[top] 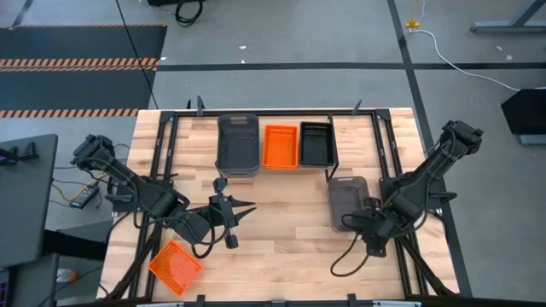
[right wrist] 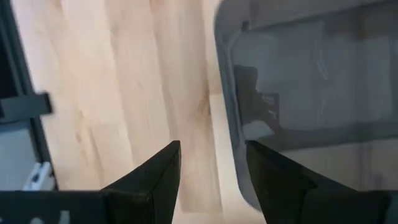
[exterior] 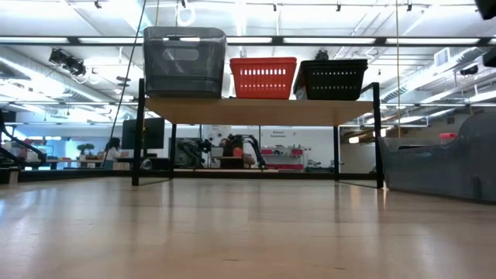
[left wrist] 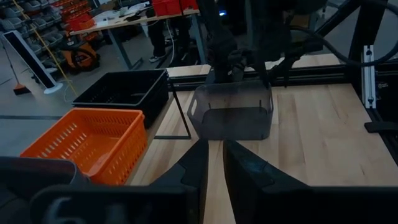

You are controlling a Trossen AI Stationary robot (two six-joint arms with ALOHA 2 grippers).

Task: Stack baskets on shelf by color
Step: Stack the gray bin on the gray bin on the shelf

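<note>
Right end effector (right wrist: pixel 211 171) straddles grey basket (top: pixel 347 203) rim.

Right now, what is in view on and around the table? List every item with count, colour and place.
Shelf: one, light wood on black legs, at the table's far edge.
Grey baskets on shelf: count unclear, leftmost.
Orange basket on shelf: middle; stack depth unclear.
Black basket on shelf: rightmost; stack depth unclear.
Loose grey basket: one, on the tabletop, right side.
Loose orange basket: one, near-left corner of the table.
Left pincer: open, empty, mid-table.
Right pincer: open at the loose grey basket's rim.
</note>
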